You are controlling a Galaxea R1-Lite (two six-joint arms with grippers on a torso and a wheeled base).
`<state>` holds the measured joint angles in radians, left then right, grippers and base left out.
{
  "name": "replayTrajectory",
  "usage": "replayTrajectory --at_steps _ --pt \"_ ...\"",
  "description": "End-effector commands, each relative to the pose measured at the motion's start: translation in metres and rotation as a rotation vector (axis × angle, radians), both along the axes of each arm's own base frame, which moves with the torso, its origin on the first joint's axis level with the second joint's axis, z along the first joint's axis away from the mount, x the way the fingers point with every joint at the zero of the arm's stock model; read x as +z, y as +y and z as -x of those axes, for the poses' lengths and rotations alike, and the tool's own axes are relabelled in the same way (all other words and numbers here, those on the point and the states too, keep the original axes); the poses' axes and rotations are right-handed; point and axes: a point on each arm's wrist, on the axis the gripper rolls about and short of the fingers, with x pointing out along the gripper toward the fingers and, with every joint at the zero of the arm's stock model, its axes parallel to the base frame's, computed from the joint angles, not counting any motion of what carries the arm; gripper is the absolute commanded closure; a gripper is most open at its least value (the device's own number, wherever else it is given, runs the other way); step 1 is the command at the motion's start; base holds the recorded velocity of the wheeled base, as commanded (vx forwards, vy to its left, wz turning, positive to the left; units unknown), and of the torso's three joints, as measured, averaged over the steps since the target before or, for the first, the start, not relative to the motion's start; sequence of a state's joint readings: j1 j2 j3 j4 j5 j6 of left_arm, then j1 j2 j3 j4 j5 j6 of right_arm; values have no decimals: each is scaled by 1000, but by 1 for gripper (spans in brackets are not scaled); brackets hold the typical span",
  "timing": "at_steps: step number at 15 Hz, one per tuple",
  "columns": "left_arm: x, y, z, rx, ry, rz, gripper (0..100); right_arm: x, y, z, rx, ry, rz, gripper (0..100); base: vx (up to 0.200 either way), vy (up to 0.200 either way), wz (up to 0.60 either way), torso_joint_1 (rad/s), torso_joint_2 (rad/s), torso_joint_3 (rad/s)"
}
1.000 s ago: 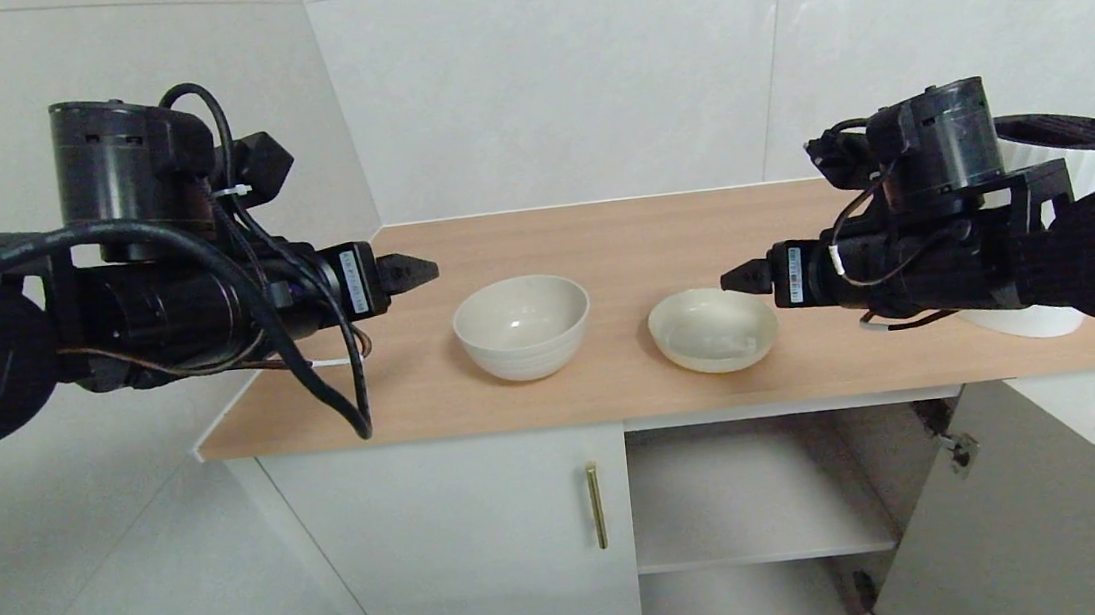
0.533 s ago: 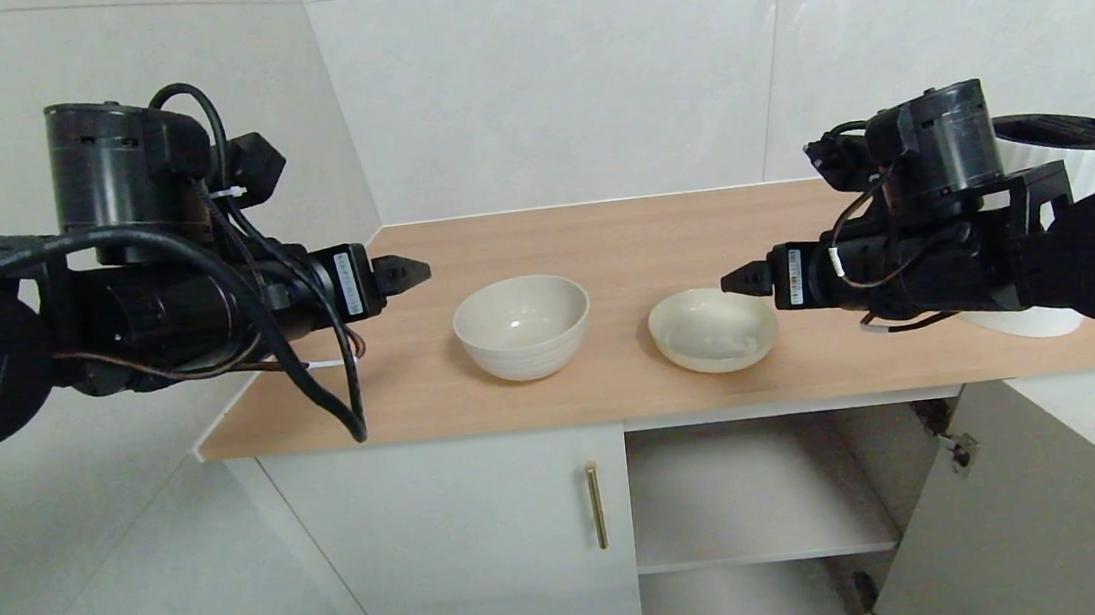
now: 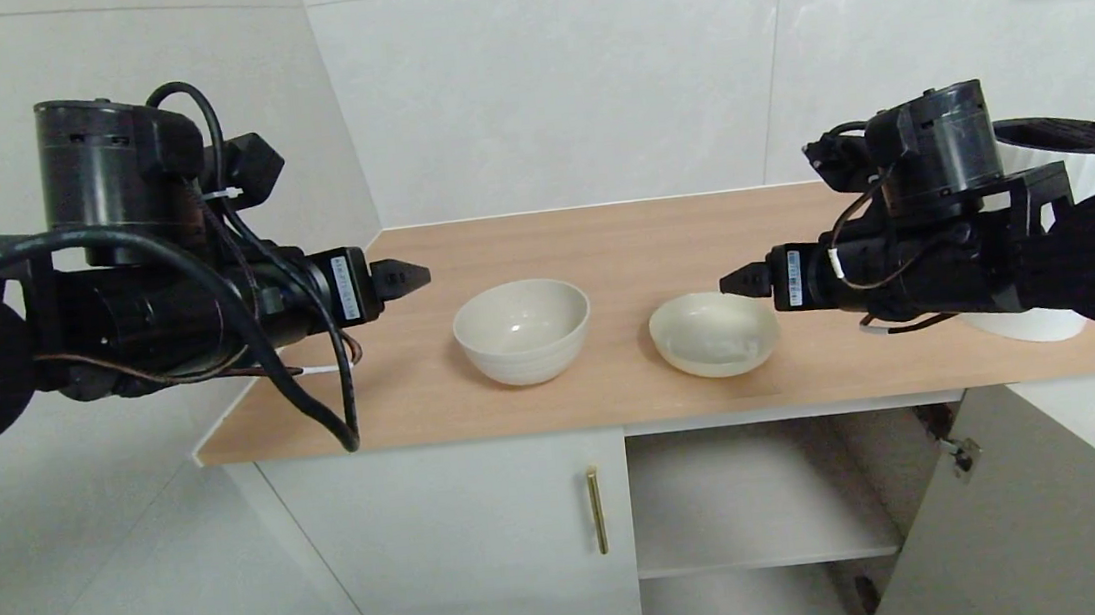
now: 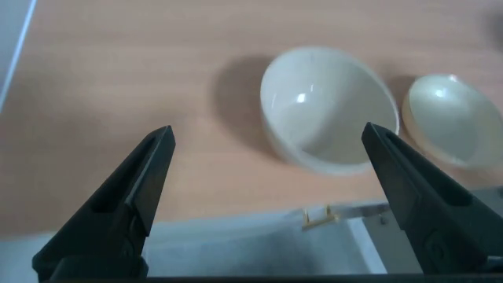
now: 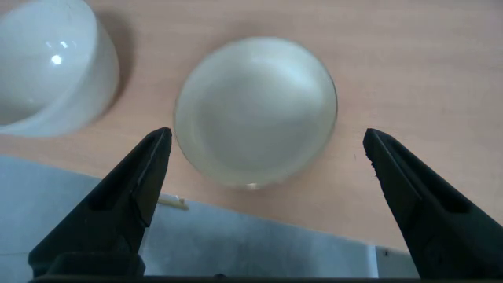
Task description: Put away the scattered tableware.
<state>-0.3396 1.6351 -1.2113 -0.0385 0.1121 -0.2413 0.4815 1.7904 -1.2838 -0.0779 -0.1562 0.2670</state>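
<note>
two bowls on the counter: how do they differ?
Depth: the left bowl is deep with steep walls; the right bowl is shallow and dish-like.
Height: the left bowl stands taller than the right bowl.
Colour: the left bowl looks whiter, the right bowl creamier.
Shared: both sit upright, empty and apart on the counter.

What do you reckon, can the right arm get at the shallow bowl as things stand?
Probably yes: the right pincer hangs open close by the shallow bowl, nothing covers it, and the deeper bowl stands apart.
</note>
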Motion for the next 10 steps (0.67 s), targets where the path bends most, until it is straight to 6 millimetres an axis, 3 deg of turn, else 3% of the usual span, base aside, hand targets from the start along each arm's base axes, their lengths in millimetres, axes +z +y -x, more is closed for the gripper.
replayTrajectory --at_steps 1,7,10 --pt "1 0 1 1 -3 2 0 0 0 0 0 -1 0 0 0 0 0 0 0 0" --pt "-11 -12 -11 -9 116 -46 0 -5 -1 -1 -52 3 33 0 0 0 0 0 0 0" --pt "-45 -33 -41 97 215 -107 0 -9 -1 -3 -70 10 46 0 0 0 0 0 0 0"
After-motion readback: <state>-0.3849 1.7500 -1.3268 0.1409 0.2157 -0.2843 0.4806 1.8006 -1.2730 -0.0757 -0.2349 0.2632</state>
